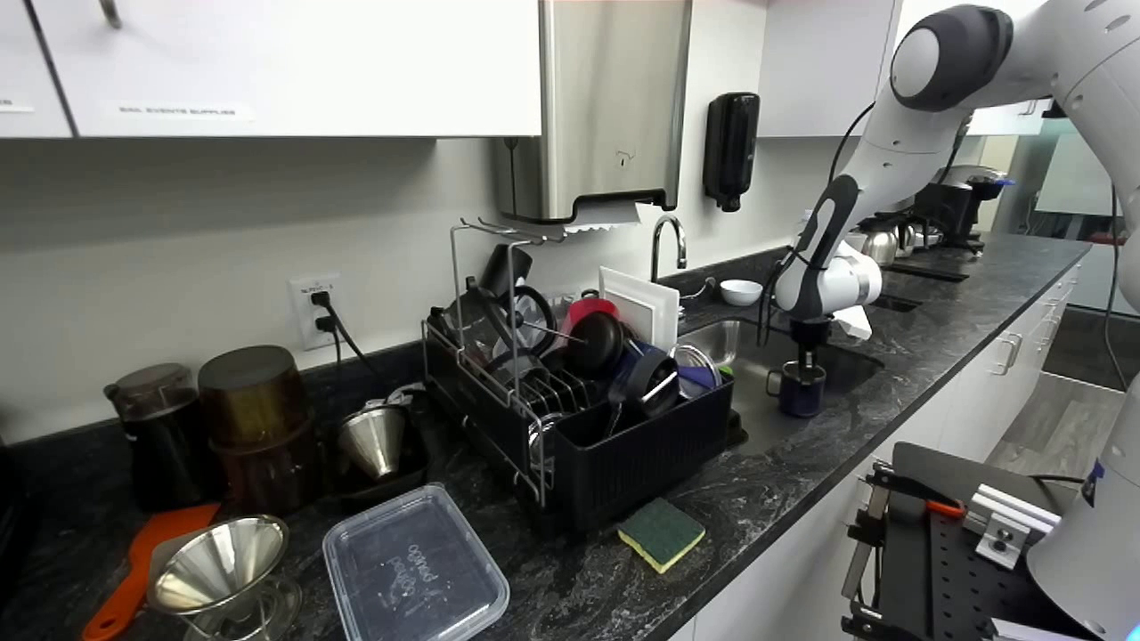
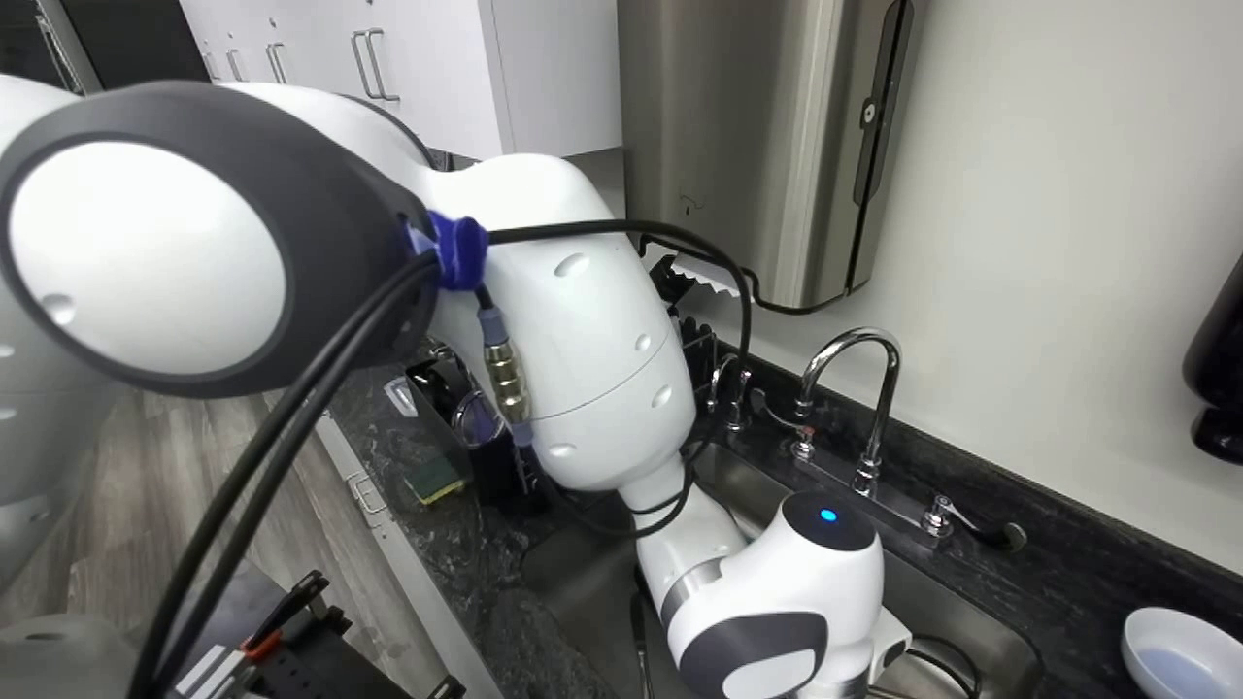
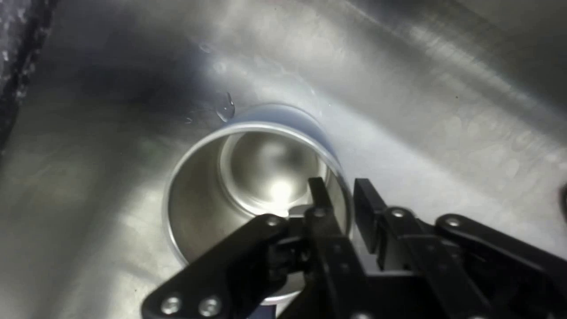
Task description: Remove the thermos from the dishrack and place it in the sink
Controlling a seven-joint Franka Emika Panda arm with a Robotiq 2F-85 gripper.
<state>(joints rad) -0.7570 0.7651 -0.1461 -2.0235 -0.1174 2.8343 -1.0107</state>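
Thermos (image 1: 803, 397) appears upright in the sink (image 1: 748, 358), right of frame centre; the gripper (image 3: 339, 186) straddles its rim, whether clamped cannot be told; the metal shell should prove light, rigid and slippery, best pinched at that rim

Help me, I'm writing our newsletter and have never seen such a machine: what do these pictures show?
A robot arm works at a kitchen counter. Two pictures look on from outside it; the third looks down from its wrist. The gripper has two fingers straddling the rim of a dark blue thermos mug in the sink; a gap shows between them, so it seems not to be firmly held. On the counter are a loaded dish rack, a sponge and a clear plastic container.
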